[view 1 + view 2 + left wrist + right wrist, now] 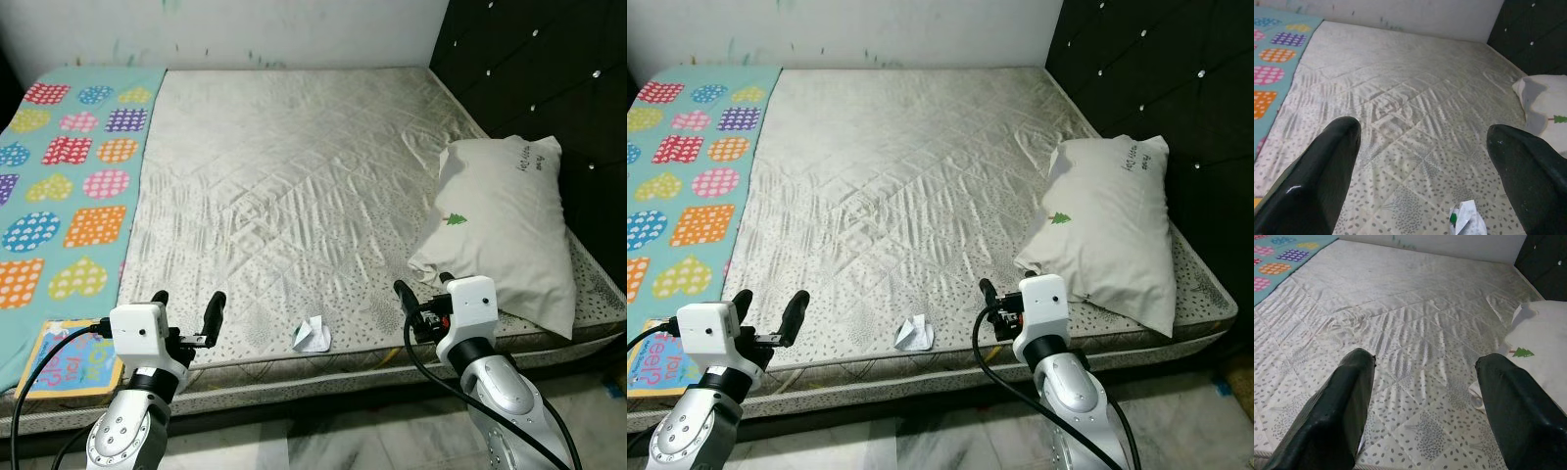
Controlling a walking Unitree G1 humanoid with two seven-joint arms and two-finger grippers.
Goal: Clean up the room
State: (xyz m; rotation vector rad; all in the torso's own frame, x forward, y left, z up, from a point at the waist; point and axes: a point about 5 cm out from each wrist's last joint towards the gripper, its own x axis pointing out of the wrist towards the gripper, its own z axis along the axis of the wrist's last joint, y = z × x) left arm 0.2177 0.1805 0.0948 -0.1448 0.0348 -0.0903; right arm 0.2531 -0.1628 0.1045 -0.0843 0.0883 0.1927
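A crumpled white paper scrap (312, 336) with a bit of green lies on the bare quilted mattress (294, 176), close to its front edge. My left gripper (189, 304) hovers open over that edge, left of the scrap; in the left wrist view the scrap (1464, 220) sits low between its spread fingers. To the scrap's right, my right gripper (421, 289) is open too, just in front of a white pillow (505, 230) with a small green tree print. Both hold nothing.
A teal blanket (69, 176) with coloured hearts covers the bed's left side. A children's book (69, 357) lies at the front left corner. A black tufted headboard (549, 69) stands on the right. Tiled floor (323, 441) runs along the bed's front.
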